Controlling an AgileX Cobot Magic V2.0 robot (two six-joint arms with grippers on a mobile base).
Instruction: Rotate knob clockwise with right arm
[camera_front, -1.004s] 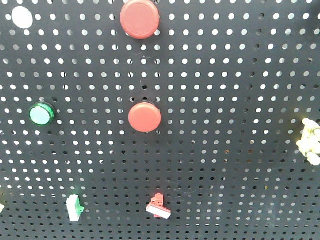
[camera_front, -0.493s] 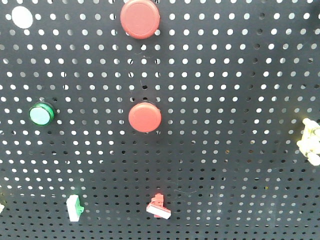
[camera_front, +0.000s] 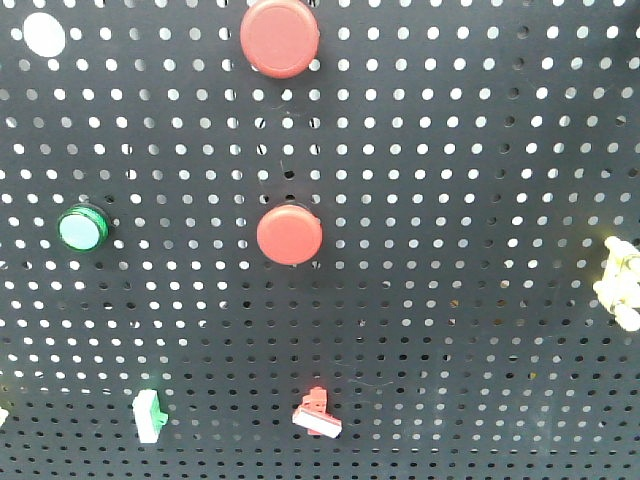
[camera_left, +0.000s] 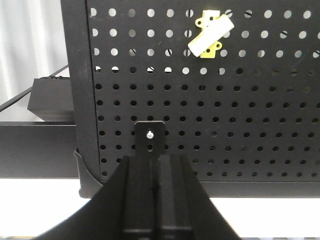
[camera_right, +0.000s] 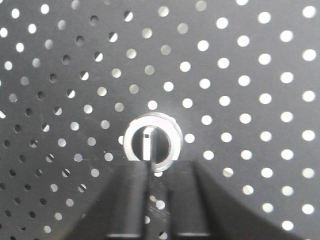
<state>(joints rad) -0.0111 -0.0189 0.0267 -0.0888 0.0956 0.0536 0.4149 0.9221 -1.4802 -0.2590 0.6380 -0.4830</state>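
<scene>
In the right wrist view the silver-ringed knob (camera_right: 152, 140) sits mid-frame on the black pegboard (camera_right: 250, 60), its pale tab upright. The right gripper (camera_right: 150, 172) reaches the knob's 6 o'clock edge, fingers pressed together. The left gripper (camera_left: 154, 160) is also pressed together, facing a small bracket (camera_left: 150, 135), with a yellow clip (camera_left: 210, 32) at 1 o'clock.

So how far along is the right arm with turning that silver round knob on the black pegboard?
The approach looks done: the right gripper sits at the lower edge of the silver round knob on the black perforated panel. Whether it grips the knob is unclear. The knob's centre bar stands upright, so the clockwise turn seems not yet made. The left gripper hangs idle.
</scene>
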